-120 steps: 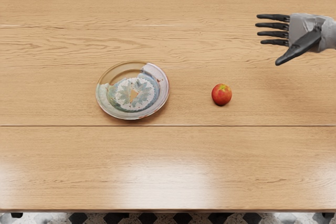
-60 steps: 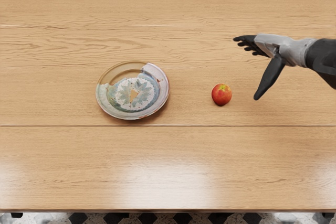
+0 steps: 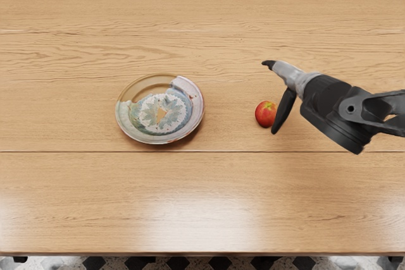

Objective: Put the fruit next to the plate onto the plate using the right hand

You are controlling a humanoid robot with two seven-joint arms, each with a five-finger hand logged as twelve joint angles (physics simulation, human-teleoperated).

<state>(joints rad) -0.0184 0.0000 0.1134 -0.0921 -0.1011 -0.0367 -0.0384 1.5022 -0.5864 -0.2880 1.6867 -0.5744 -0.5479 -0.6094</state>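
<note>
My right robot hand point(image 3: 290, 83) reaches in from the right edge of the view, low over the tabletop point(image 3: 202, 194), with the dark, bulky forearm point(image 3: 335, 112) behind it. The hand is open and holds nothing. The fingers point(image 3: 273, 66) stretch out together toward the upper left, seen almost edge-on, so I cannot tell them apart one from another. The thumb point(image 3: 283, 110) hangs away from them and points down toward the wood.

The apple point(image 3: 265, 114) lies on the bare tabletop, red with a touch of yellow near its top. It sits just below my fingertips in the view and right beside the thumb, on the thumb's left. The thumb's dark edge overlaps the apple's right side in the picture. I cannot tell from this angle whether it touches the fruit or merely stands in front of it. Nothing of my hand closes round the apple.

The plate point(image 3: 120, 113) is well to the left of the apple, with a stretch of bare wood between the two. It is round, with a blue and green pattern in its middle. The apple lies level with the plate's centre, and the hand is on the apple's far side from the plate.
</note>
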